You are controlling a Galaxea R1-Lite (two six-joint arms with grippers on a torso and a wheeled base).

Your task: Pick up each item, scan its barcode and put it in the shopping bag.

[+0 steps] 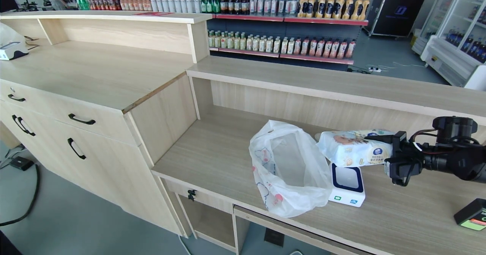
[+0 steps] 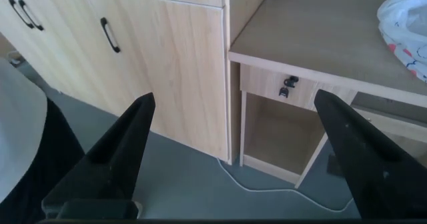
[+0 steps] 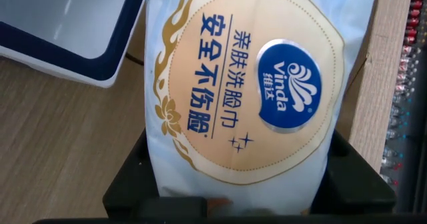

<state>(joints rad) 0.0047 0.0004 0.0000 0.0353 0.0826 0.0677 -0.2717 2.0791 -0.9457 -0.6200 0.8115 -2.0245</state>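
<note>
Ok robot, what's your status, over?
Right gripper jaws shut on tissue pack, near the scanner. Left gripper jaws open, empty, up high. Shopping bag open, nothing seen in the way.

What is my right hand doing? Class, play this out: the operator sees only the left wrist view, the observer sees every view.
Observer: The right hand is shut on a tissue pack at the counter.
Operator: Where is the scanner?
Observer: The white scanner sits on the counter right beside the pack, on the side towards the shopping bag.
Operator: Is the bag ready?
Observer: The shopping bag lies next to the scanner with its mouth open.
</note>
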